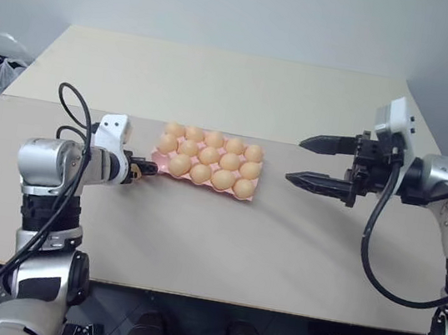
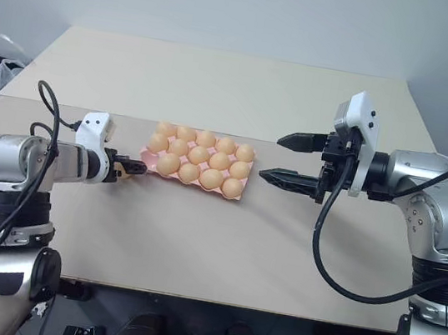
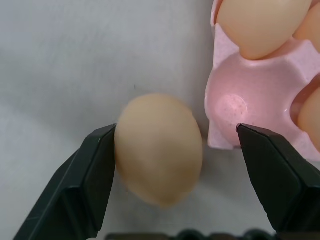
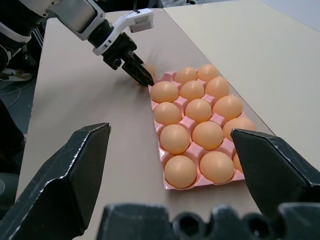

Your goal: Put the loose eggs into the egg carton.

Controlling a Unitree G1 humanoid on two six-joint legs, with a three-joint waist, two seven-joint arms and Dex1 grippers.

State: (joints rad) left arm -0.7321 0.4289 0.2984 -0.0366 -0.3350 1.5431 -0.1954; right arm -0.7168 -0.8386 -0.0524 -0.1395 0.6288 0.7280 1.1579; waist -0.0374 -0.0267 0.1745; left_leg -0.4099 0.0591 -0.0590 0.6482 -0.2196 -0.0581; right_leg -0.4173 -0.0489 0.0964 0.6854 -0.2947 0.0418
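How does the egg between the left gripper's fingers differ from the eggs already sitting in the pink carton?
The loose egg lies outside the egg carton, beside its one empty corner cup; the eggs in the carton each sit in a cup. The loose egg lies between the open fingers of the left gripper, touching one of them, apart from the other; the carton's eggs have no gripper around them. They share a tan-orange colour, a smooth oval shape and similar size.

Count: eggs and carton

One egg carton (image 1: 210, 162) is sitting on the worktop (image 1: 196, 239), approx. 14 eggs filling its cups; one loose egg (image 3: 159, 147) is lying beside 1 bare cup (image 3: 235, 107).
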